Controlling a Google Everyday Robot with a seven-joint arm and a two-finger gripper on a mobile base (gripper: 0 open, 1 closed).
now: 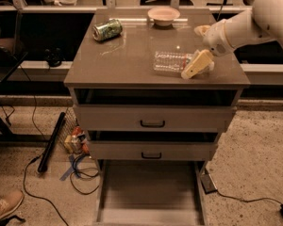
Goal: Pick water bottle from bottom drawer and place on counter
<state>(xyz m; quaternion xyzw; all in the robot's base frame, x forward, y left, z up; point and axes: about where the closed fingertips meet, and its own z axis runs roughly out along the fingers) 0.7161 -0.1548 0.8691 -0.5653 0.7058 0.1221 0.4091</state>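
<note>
Gripper (197, 55) beside clear plastic water bottle (172, 61) on glossy counter (127, 55).

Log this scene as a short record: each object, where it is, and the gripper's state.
water bottle: lying on its side on the counter, right of centre
gripper: open, above the counter's right side, lower finger beside the bottle's right end
bottom drawer: pulled out, no bottle in it
can: on its side, counter's back left
bowl: upright, counter's back edge
</note>
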